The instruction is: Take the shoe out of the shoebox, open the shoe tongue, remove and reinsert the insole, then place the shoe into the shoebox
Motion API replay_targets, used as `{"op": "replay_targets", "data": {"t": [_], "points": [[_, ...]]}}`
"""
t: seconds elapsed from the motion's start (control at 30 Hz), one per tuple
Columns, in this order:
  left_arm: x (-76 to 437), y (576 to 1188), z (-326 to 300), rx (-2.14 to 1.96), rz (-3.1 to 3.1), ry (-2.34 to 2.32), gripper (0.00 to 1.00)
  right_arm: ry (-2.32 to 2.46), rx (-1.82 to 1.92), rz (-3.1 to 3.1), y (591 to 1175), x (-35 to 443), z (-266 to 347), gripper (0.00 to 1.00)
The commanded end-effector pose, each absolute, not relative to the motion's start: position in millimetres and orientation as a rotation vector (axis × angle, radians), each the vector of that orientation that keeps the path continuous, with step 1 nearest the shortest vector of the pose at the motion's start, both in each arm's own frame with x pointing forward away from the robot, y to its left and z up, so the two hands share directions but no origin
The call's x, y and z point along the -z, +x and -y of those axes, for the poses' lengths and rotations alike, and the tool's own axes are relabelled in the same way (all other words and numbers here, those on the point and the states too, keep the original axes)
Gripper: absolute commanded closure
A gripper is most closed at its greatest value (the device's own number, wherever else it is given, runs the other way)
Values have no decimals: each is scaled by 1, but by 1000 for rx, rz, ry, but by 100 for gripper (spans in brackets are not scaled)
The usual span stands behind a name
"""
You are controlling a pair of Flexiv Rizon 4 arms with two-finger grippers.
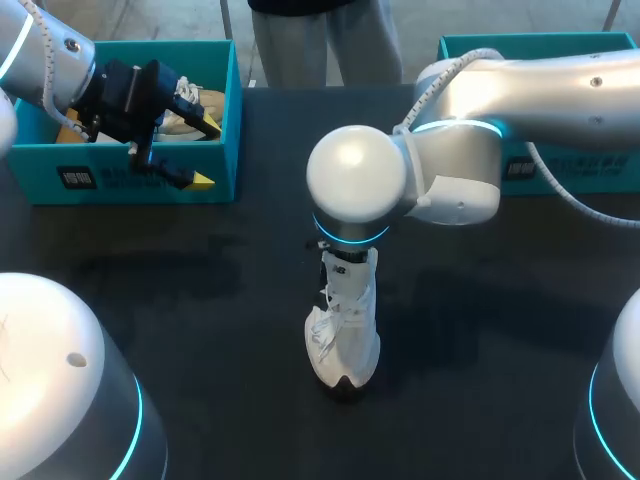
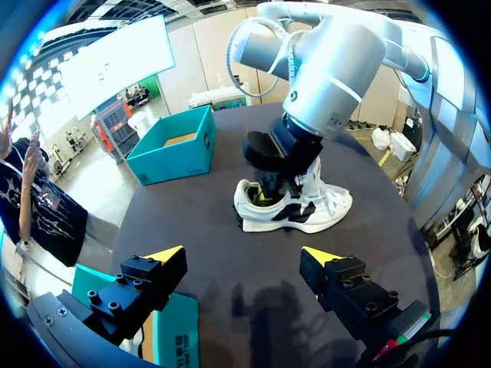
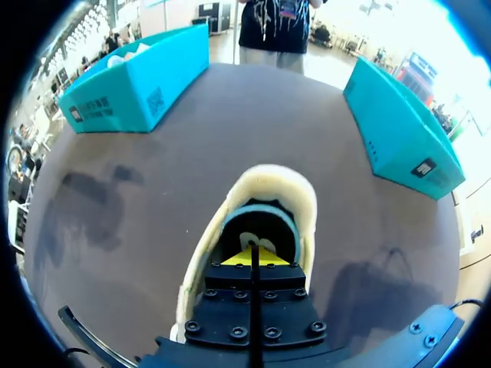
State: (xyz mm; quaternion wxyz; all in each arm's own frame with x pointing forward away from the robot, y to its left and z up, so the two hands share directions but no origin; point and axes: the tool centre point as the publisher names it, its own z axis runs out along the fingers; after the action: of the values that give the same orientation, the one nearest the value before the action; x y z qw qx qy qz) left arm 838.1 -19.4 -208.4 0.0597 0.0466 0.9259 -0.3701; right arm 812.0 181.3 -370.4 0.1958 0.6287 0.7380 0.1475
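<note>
**Shoe on table, right gripper in its opening**

Item 1. Shoe: white with dark trim. It stands upright on its sole near the middle of the dark table, outside both boxes. Its toe points toward the near edge, and its heel end is hidden in the head view under the right arm. The laces hang loose over the upper.

Item 2. Insole: black with a light-blue rim. It is seen through the cream collar in the right wrist view and lies inside the shoe at the heel.

Item 3. Right gripper: lowered into the shoe's opening, tips down at the insole. The two fingers are pressed together with only a thin seam between them. Whether they pinch any part of the insole cannot be told.

Item 4. Left gripper: fingers spread wide apart, nothing between them. It hangs above the near right corner of the left shoebox, well apart from the shoe. The left arm comes in across that box.

Item 5. Left shoebox: teal, open-topped, at the far left of the table. Another pale shoe lies inside, partly hidden by the gripper.

Item 6. Right shoebox: teal, open-topped, at the far right of the table. It is largely covered by the right arm in the head view.
</note>
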Motion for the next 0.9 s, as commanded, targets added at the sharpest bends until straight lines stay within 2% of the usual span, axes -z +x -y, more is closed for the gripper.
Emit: {"op": "replay_targets", "data": {"t": [0.03,0.37,0.7,0.9], "points": [[208,838,19,1116,-2805,142,0,1746,-461,-2044,813,364,-178,100],[208,838,19,1116,-2805,142,0,1719,-474,-2037,839,386,-182,100],[208,838,19,1116,-2805,142,0,1758,-412,-2110,832,413,-179,100],[208,838,19,1116,-2805,142,0,1724,-426,-2069,824,391,-177,100]]}}
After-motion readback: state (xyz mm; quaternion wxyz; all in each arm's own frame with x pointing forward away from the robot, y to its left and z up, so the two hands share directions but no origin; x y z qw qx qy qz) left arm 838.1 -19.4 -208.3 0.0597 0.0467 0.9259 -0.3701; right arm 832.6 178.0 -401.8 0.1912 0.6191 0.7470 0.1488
